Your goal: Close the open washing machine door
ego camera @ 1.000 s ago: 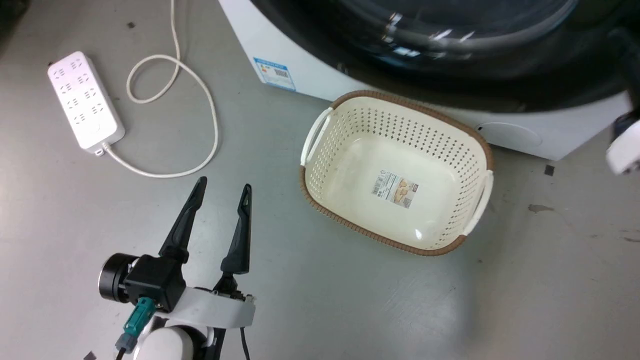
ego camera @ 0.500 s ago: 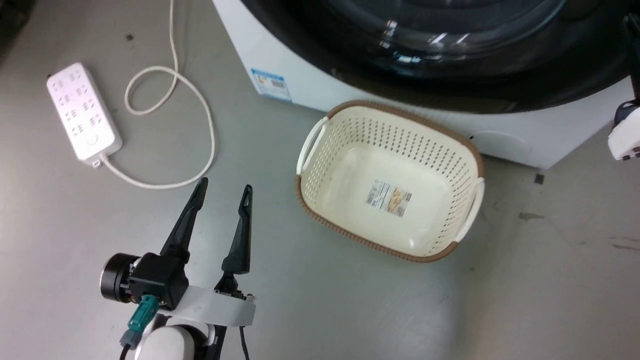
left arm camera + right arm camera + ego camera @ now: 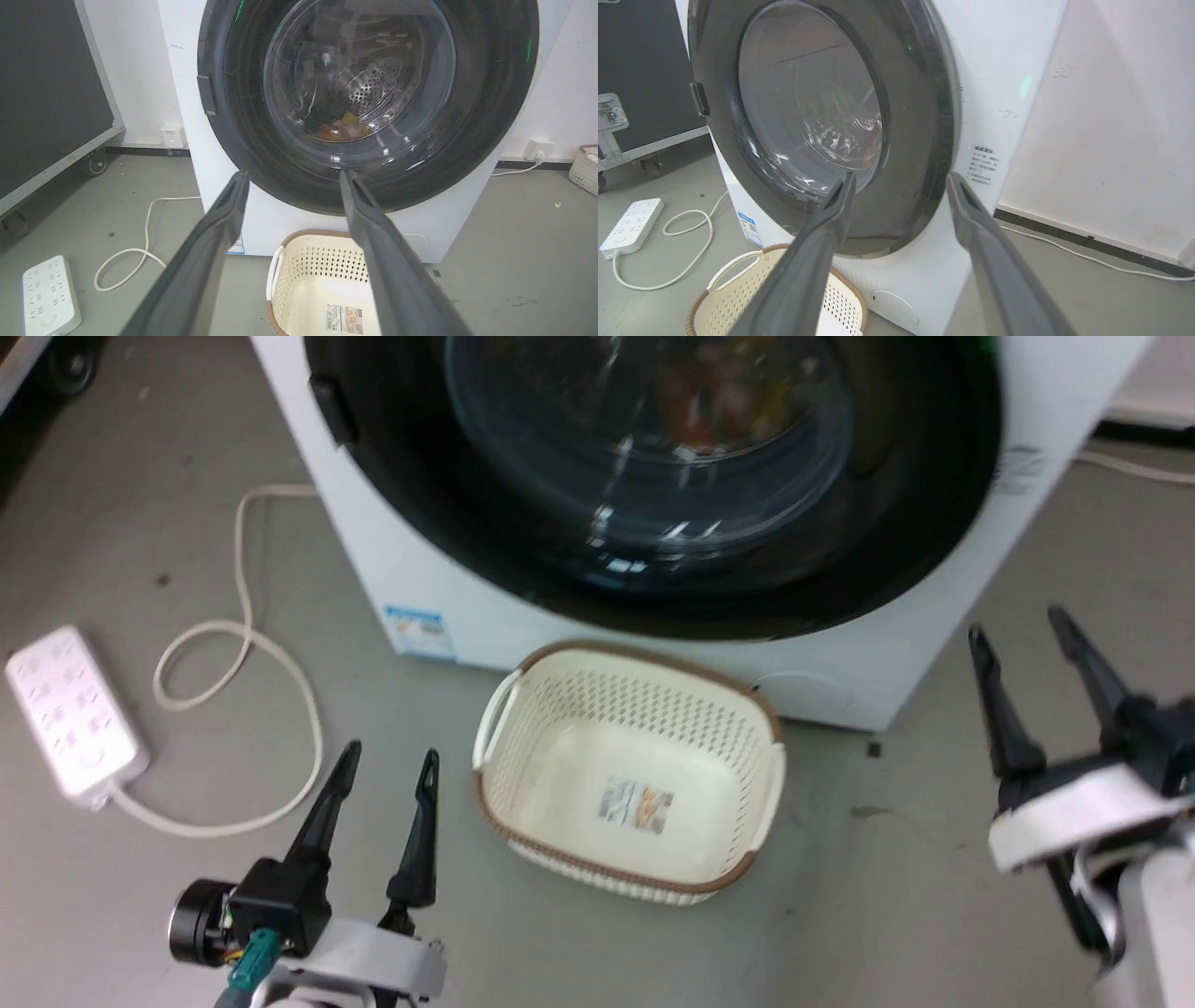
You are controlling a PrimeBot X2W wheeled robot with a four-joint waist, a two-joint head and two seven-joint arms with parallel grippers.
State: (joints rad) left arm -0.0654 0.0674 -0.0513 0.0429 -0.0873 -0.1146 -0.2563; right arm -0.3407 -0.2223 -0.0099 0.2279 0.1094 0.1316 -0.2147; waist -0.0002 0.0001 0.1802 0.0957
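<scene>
The washing machine (image 3: 896, 663) is a white box with a blue label (image 3: 417, 629) low on its front. Its round glossy black door (image 3: 934, 523) lies flat against the front, and I see no gap at its rim. Through the bulging glass window (image 3: 359, 79) the steel drum and some coloured items show. My left gripper (image 3: 391, 751) hovers open over the floor, left of the basket, its fingers pointing at the door (image 3: 490, 93). My right gripper (image 3: 1016, 623) is open too, off the machine's right front corner and apart from the door (image 3: 915, 140).
A cream perforated basket (image 3: 635, 709) stands on the grey floor just before the machine. A white power strip (image 3: 75, 709) with its looped cable (image 3: 280, 663) lies to the left. A dark wheeled case (image 3: 644, 70) stands at the far left, and a white wall (image 3: 1111, 116) rises on the right.
The whole head picture has shifted, so the camera has moved and now takes in more of the door. My right gripper, earlier at the right edge by the door, now stands open at lower right.
</scene>
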